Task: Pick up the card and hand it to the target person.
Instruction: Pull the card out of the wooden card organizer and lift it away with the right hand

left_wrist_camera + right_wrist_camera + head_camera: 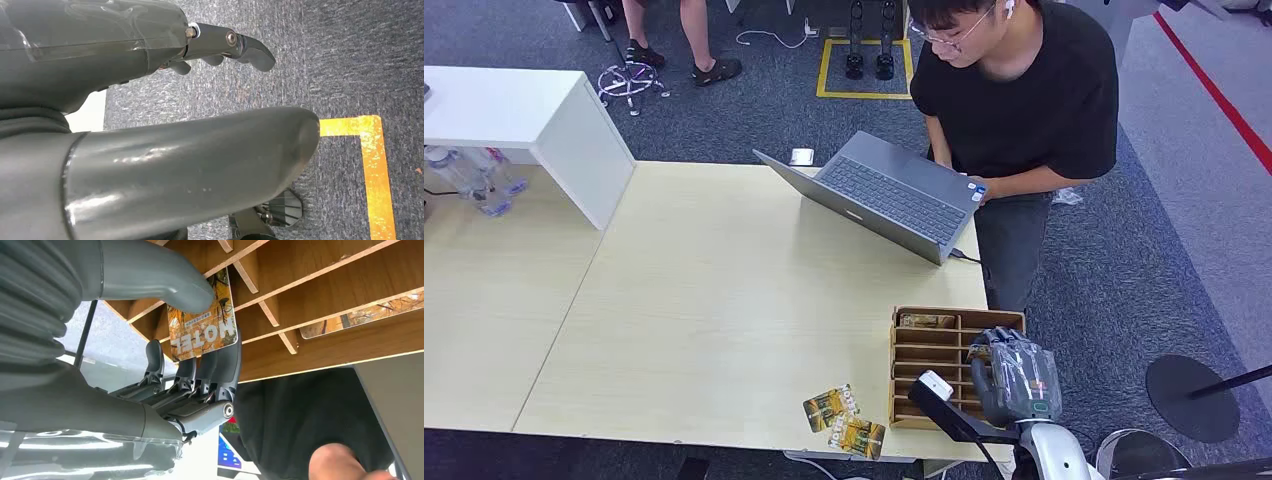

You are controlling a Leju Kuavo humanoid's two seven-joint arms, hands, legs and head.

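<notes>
Right hand sits over the right end of the slotted wooden rack, hiding several slots in head view. Wrist view: thumb and dark fingers pinch a glossy card printed "HOTEL", its far end still inside a slot, cut off by a divider. A second card lies in a neighbouring slot, mostly hidden. Rack is raw particle board, thin dividers.

Left hand hangs over grey carpet with yellow tape; thumb and fingers apart, nothing in it. Smooth grey plastic shell, thumb blocks most of the frame.

Two more cards lie loose near the bench front edge, left of the rack. Person stands at the far side with an open laptop, face partly cut off.
</notes>
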